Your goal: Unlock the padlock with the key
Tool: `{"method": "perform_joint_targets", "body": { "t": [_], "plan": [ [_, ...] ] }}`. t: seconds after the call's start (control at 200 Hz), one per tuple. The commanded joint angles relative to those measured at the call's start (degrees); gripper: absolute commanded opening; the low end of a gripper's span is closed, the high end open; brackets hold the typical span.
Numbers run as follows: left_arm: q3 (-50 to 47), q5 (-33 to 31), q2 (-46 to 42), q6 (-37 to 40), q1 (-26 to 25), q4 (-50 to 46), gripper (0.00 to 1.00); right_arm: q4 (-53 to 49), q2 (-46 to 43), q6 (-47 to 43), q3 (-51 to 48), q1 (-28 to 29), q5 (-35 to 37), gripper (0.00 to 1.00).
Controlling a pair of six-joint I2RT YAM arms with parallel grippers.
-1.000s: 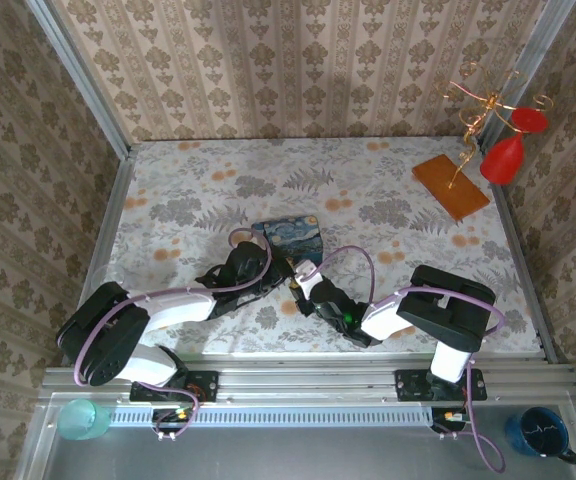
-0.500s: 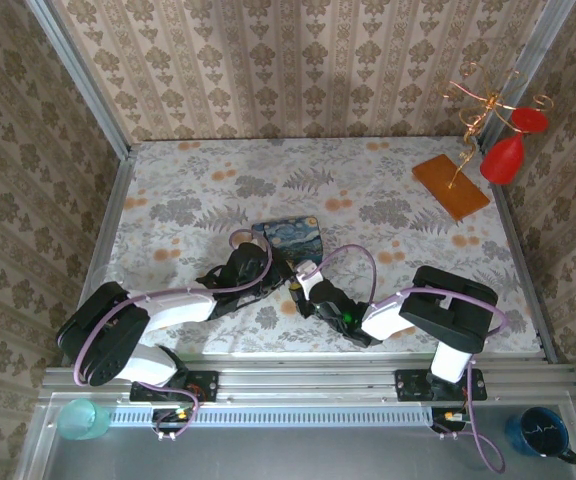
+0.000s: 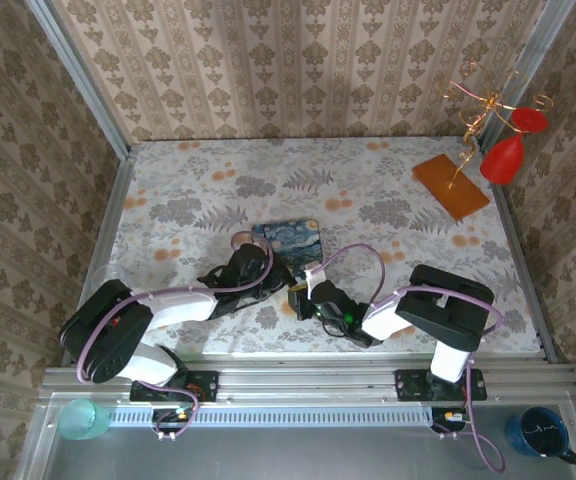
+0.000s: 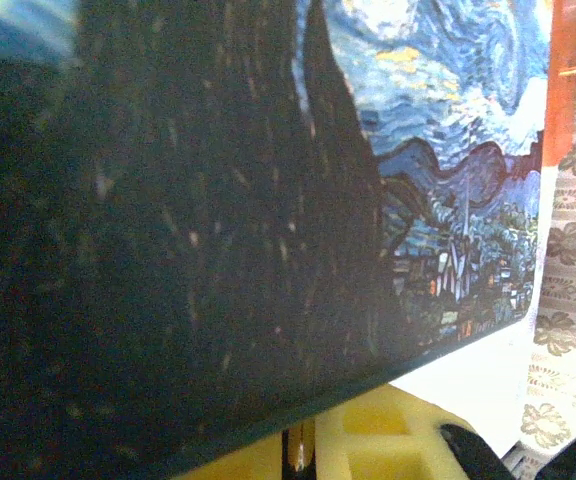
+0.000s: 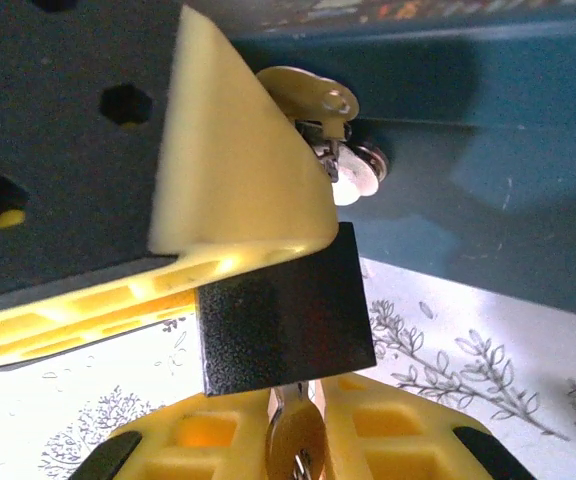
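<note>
Right gripper [image 5: 298,425] grasping key [image 5: 296,445] seated in black padlock [image 5: 283,315], left gripper [image 4: 303,450] clenched at near edge of box [image 3: 290,234]

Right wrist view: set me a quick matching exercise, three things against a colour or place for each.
Things:
1. padlock
2. key
3. box

Descriptions:
A. blue wall in the background
B. black and squarish, in the middle of the view
C. pinched between the right fingers, going into the padlock from below

Pairs: 1-B, 2-C, 3-A
</note>
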Motion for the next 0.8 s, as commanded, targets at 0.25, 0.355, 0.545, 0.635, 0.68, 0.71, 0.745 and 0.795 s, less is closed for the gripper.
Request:
{"method": "perform_joint_targets", "body": {
  "t": [0.25, 0.355, 0.545, 0.635, 0.68, 0.71, 0.745, 0.795],
  "plan": [
    [1.4, -1.0, 0.7, 1.5, 0.7, 3.3, 0.00, 15.2, 4.9, 12.3, -1.6, -1.4, -7.9, 0.19],
    [1.2, -0.8, 0.9, 1.7, 0.8, 3.3, 0.00, 15.1, 4.0, 12.6, -1.7, -1.5, -8.1, 0.20],
    [0.6, -1.0, 0.9, 2.1, 0.9, 3.7, 0.00, 9.6, 1.1, 10.6, -1.8, -2.2, -8.1, 0.23],
    [0.4, -0.8, 0.9, 2.1, 1.2, 3.8, 0.00, 7.7, -0.2, 10.8, -2.1, -3.9, -11.0, 0.29],
    [0.3, -0.6, 0.9, 2.2, 1.3, 4.0, 0.00, 7.8, -0.4, 11.1, -2.4, -4.8, -12.3, 0.31],
    [0.3, -0.4, 0.9, 2.2, 1.4, 3.8, 0.00, 7.9, -0.6, 11.3, -2.8, -5.3, -12.8, 0.32],
    [0.3, -0.3, 0.9, 2.3, 1.5, 3.8, 0.00, 7.6, -1.0, 11.2, -3.3, -5.7, -12.9, 0.33],
    [0.3, -0.2, 0.9, 2.4, 1.6, 3.8, 0.00, 6.3, -2.1, 10.5, -4.0, -6.1, -12.2, 0.36]
  ]
}}
